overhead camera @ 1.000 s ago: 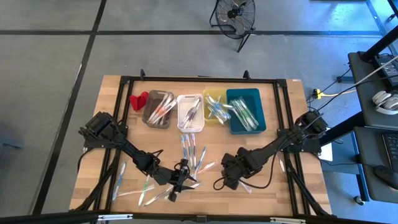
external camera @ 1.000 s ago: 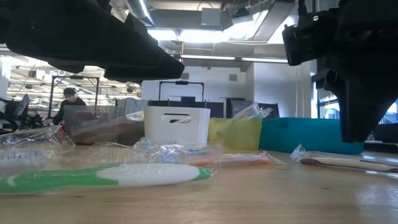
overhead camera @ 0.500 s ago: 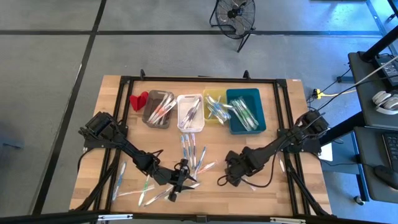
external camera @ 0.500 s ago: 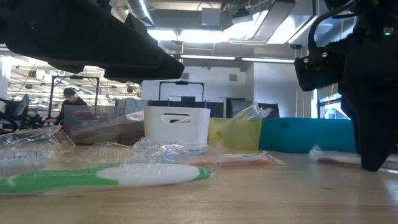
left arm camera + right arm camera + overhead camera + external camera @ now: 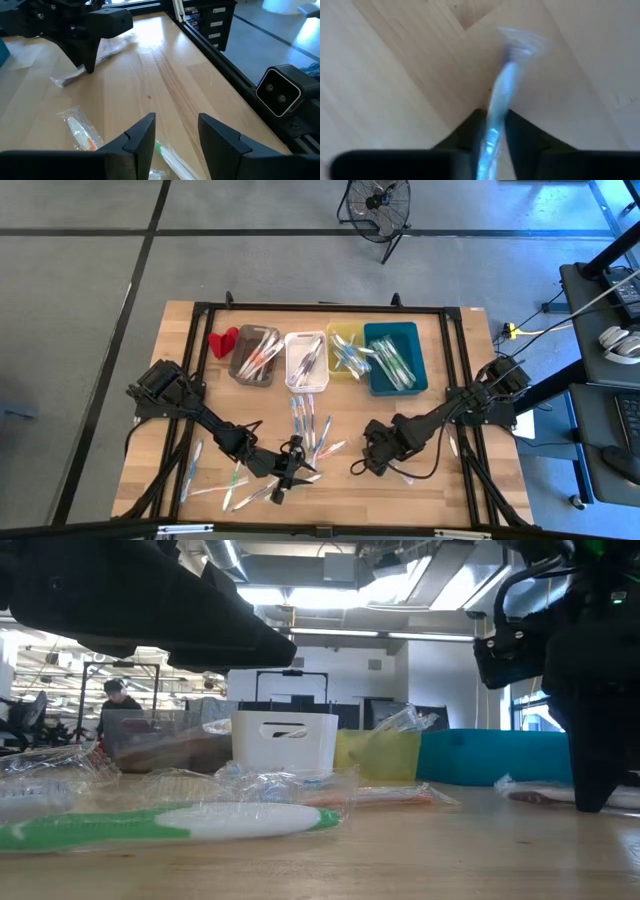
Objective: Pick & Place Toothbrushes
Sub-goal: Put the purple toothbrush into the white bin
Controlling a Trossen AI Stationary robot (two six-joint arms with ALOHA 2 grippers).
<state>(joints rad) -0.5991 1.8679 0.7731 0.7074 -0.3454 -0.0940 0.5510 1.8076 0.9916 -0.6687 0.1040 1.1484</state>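
Note:
Loose wrapped toothbrushes (image 5: pixel 310 425) lie across the middle and near left of the wooden table. My right gripper (image 5: pixel 372 464) points down at the near right and is shut on one blue toothbrush (image 5: pixel 504 85) in a clear wrapper. The low view shows its finger (image 5: pixel 590 795) reaching down to that toothbrush (image 5: pixel 535 795) on the tabletop. My left gripper (image 5: pixel 175 131) stands part open well above the table near the front middle (image 5: pixel 290 470). Nothing is between its fingers. My right gripper pinches the blue toothbrush between its two fingers, partway along its length (image 5: pixel 494 116). The fingers come from above, pointing down, and lie across it. The toothbrush still lies flat on the table, and its wrapper's end (image 5: pixel 522 40) stretches away from the fingers.
Four bins stand in a row at the far side, each with toothbrushes in it: grey (image 5: pixel 240 365), white (image 5: pixel 292 370), yellow (image 5: pixel 335 332), teal (image 5: pixel 375 375). A small red object (image 5: pixel 222 340) lies left of them. A green-and-white toothbrush (image 5: pixel 180 822) lies close to the low camera.
My right gripper has come down toward the table onto the wrapped blue toothbrush, so its finger now reaches the tabletop. The toothbrush has shifted a little.

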